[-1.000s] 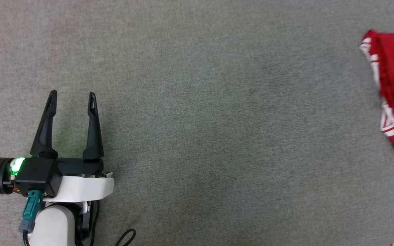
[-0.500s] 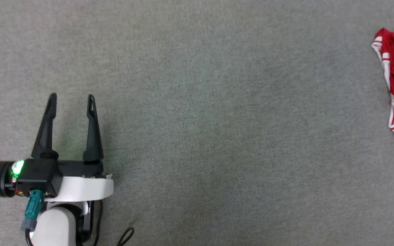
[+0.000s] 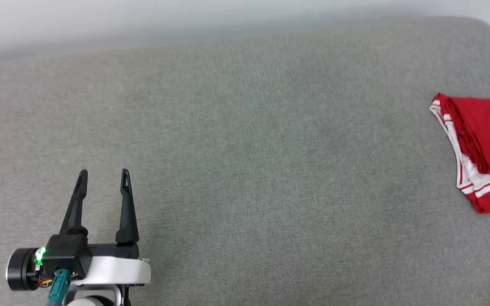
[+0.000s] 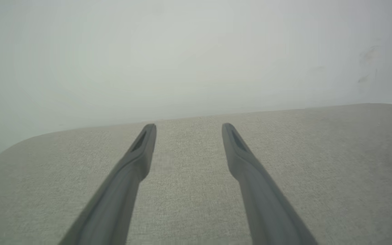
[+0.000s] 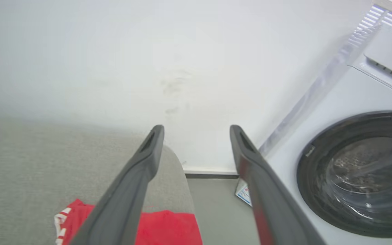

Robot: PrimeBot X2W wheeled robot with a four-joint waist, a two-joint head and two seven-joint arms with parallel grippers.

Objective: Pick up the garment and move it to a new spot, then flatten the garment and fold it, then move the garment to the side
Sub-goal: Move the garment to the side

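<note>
Head view has the garment (image 3: 481, 144) lying folded in a compact red bundle at the far right of the grey fabric surface (image 3: 245, 140). Part of it is cut off by that view's right edge, and white striped trim shows along one side. The left pincer (image 3: 103, 172) hovers well apart from it at the lower left, fingers spread with nothing between them. In the right wrist view the right pincer (image 5: 197, 128) is likewise released and empty. The garment sits low behind its fingers, near the surface's rounded end, beyond which lie the floor (image 5: 216, 204) and a washing machine (image 5: 352, 163). The task looks nearly or fully done. The risk from here, as I judge it, is a careless sweep of the right arm. A finger catching the cloth could drag the fold open or push the bundle over that close edge onto the floor.
</note>
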